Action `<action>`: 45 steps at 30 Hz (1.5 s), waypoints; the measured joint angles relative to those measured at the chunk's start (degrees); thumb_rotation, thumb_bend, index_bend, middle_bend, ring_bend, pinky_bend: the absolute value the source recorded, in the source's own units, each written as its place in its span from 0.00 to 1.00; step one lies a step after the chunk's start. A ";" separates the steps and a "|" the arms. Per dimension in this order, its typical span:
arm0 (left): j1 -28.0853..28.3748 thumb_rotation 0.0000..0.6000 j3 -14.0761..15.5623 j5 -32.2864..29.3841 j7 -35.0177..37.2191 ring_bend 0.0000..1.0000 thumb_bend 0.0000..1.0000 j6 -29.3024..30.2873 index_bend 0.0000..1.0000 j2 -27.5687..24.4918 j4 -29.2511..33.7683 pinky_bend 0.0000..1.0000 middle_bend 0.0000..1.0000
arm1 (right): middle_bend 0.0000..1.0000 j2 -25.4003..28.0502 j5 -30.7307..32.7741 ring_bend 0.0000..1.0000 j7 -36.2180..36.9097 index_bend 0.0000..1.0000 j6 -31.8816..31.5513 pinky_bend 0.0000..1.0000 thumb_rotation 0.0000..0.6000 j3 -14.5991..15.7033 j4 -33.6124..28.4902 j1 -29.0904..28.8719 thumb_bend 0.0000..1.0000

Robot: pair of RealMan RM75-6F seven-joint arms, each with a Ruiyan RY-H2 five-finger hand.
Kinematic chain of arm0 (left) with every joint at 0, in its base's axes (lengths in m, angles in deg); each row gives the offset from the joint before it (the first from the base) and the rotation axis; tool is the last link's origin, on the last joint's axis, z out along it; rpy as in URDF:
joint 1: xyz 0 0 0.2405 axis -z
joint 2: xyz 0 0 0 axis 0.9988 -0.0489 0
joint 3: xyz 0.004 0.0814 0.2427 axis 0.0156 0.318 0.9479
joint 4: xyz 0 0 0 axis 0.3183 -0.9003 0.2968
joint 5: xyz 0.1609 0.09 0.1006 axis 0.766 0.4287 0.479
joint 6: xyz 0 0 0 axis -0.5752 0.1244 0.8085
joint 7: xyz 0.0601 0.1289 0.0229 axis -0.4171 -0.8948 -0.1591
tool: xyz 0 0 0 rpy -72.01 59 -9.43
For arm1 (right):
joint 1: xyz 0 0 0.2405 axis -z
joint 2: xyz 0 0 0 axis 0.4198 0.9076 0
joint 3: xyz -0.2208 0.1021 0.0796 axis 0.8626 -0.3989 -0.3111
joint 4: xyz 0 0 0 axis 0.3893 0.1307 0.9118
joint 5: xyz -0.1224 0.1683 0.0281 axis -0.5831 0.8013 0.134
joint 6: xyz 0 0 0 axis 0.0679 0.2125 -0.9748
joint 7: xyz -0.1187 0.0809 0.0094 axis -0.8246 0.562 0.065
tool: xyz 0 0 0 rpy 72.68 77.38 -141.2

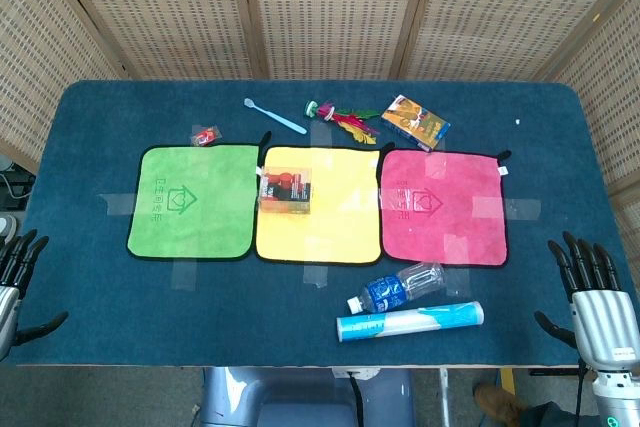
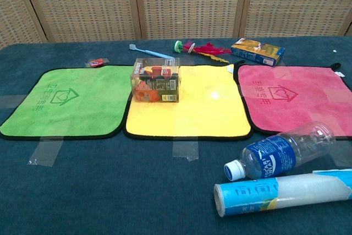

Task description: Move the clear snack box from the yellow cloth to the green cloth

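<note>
The clear snack box (image 1: 286, 190) (image 2: 155, 80), with red and dark packets inside, stands at the left side of the yellow cloth (image 1: 330, 217) (image 2: 192, 108). To its left lies the green cloth (image 1: 193, 201) (image 2: 66, 100), bare. My left hand (image 1: 14, 277) rests off the table's left front corner, fingers spread, holding nothing. At the right front corner my right hand (image 1: 598, 297) is also spread and holds nothing. Both hands are far from the box and appear only in the head view.
A pink cloth (image 1: 444, 205) (image 2: 302, 100) lies right of the yellow one. A water bottle (image 1: 397, 288) (image 2: 280, 151) and a blue-white tube (image 1: 410, 320) (image 2: 283, 192) lie at the front. A toothbrush (image 1: 274, 115), a shuttlecock (image 1: 340, 117), an orange-blue carton (image 1: 415, 122) and a small red packet (image 1: 205, 135) sit at the back.
</note>
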 measured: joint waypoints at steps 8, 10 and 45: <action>0.42 1.00 -0.05 0.08 -0.12 0.00 0.10 -0.90 0.00 0.56 -0.55 0.00 0.00 | 0.00 0.14 0.20 0.00 0.57 0.00 0.16 0.00 1.00 -0.04 0.07 0.00 0.00; 0.85 1.00 -0.17 -0.03 -0.65 0.00 0.30 -1.64 0.00 0.82 -0.45 0.00 0.00 | 0.00 0.19 0.44 0.00 0.70 0.00 0.31 0.00 1.00 -0.07 0.09 -0.01 0.00; 63.45 1.00 -19.62 -38.32 -47.85 0.02 1.00 -54.92 0.25 34.35 -22.38 0.00 0.00 | 0.00 -0.36 13.67 0.00 -1.39 0.00 7.31 0.00 1.00 -3.85 2.60 -1.72 0.00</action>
